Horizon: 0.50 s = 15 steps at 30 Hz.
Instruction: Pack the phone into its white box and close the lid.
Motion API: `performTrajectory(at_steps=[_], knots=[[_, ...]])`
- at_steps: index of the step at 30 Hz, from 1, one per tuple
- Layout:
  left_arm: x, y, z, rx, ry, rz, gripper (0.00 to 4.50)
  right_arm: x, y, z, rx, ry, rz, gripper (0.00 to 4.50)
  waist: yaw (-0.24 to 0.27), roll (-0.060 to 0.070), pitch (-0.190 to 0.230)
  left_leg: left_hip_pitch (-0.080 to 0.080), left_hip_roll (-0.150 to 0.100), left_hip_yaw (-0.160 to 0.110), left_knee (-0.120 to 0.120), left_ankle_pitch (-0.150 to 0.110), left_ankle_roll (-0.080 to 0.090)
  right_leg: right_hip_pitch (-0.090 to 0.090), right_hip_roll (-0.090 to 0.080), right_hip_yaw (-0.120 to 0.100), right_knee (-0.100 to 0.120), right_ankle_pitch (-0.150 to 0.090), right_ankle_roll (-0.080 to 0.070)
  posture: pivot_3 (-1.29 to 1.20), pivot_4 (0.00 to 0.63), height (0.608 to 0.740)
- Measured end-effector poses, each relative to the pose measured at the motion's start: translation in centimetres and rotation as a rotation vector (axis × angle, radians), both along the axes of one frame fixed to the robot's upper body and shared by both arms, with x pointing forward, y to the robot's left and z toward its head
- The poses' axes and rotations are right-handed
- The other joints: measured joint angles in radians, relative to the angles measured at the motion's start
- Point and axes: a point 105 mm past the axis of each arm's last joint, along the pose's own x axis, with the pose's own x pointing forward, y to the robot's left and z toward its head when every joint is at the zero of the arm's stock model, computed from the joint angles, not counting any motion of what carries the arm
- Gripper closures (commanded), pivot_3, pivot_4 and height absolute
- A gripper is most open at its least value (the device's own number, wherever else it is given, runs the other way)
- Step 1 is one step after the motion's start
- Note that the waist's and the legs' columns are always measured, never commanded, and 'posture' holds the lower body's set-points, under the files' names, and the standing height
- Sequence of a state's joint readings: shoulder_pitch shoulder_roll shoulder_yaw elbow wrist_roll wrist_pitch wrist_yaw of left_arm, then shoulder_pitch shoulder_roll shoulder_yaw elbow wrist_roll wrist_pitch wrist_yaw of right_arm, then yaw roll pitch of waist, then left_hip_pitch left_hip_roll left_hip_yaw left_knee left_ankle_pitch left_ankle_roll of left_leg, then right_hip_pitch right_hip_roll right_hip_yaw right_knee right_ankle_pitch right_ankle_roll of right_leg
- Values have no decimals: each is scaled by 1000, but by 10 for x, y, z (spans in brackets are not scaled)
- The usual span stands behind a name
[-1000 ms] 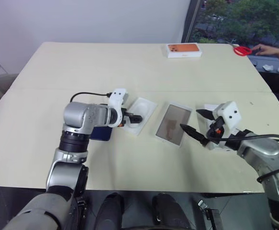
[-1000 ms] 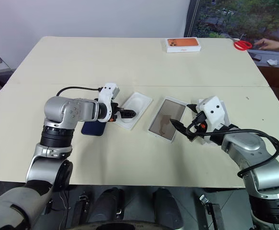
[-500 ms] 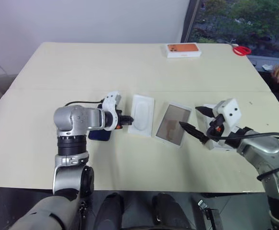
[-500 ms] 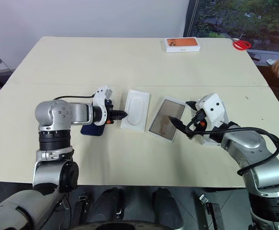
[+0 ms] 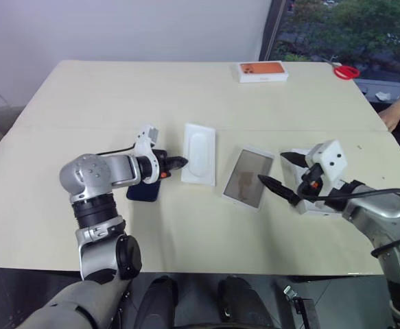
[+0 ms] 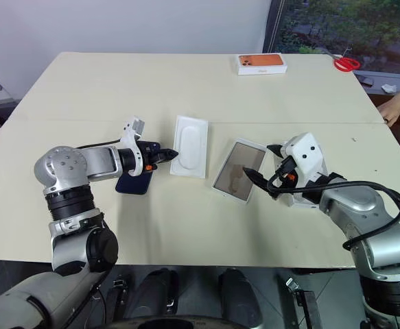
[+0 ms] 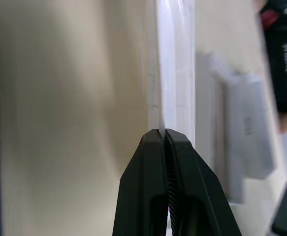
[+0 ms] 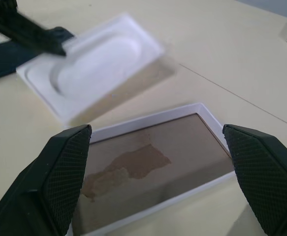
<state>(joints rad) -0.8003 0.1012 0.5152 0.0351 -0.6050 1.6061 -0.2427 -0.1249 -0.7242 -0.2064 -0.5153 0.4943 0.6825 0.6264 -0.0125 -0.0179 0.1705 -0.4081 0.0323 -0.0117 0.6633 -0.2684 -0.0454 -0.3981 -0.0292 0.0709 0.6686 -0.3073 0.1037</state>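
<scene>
My left gripper (image 5: 180,162) is shut on the near left edge of a thin white insert (image 5: 200,144) with an oval recess, which the right wrist view shows tilted up off the table (image 8: 99,69). The dark navy phone (image 5: 143,191) lies flat under my left forearm. To the right of the insert, the white box (image 5: 248,177) lies open, its brownish inside bare. My right gripper (image 5: 274,171) hovers open just right of the box, fingers pointing at it. The lid (image 5: 295,156) is mostly hidden behind my right hand; only white edges show.
An orange-topped white box (image 5: 263,71) sits at the far edge of the cream table (image 5: 117,103). Red scissors (image 5: 348,71) lie at the far right corner. A person's hand (image 5: 395,115) rests at the right edge.
My left gripper went from open over the insert to shut on its edge, rolled, and swung the insert from a diagonal to lengthwise, farther from the box. The right arm stayed still.
</scene>
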Motion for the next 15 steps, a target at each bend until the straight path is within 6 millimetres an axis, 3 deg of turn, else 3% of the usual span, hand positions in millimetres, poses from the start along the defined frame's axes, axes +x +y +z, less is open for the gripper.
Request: performTrajectory(at_steps=[6,15], knots=[[-3,-32,32,-98,-87,-110,4449,-9,-15,-10,-75,60,9,0,6,-1,0,-1,-1,0,0,0,-1,1,-1,-1,-2,0,0,0,150,726],[-23,-86,12,37,-28,-323,4449,-17,-40,-9,-115,81,-41,0,0,-1,0,0,-1,0,-1,0,-1,1,0,0,-1,0,1,0,150,726]])
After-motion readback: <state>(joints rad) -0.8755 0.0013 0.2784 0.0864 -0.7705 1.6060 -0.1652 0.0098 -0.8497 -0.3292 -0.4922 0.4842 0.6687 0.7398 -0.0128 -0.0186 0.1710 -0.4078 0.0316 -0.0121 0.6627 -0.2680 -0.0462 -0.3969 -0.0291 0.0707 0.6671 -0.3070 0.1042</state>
